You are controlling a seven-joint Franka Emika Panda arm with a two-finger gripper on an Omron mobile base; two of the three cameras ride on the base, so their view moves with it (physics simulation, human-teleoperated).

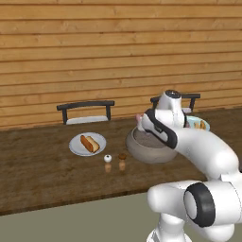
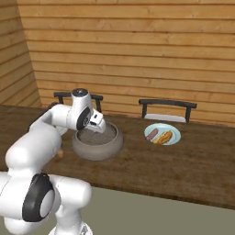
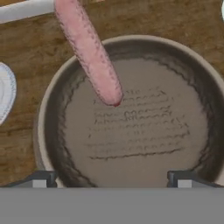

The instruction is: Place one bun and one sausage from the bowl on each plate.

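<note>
Item: sausage (image 3: 89, 52), pink, leaning over the far rim of the bowl (image 3: 43, 113), lower end inside on the bowl's slope, upper end out over the table. From your gripper (image 3: 111, 181) it lies ahead and slightly left, long axis running away from the jaws. Jaws: spread wide, holding nothing. Arm: bent over the bowl, hand pointing down.

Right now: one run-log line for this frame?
claw: open, above bowl | sausage: leaning on bowl rim | grey-white plate: bun only | blue-green plate: bun and sausage
</note>
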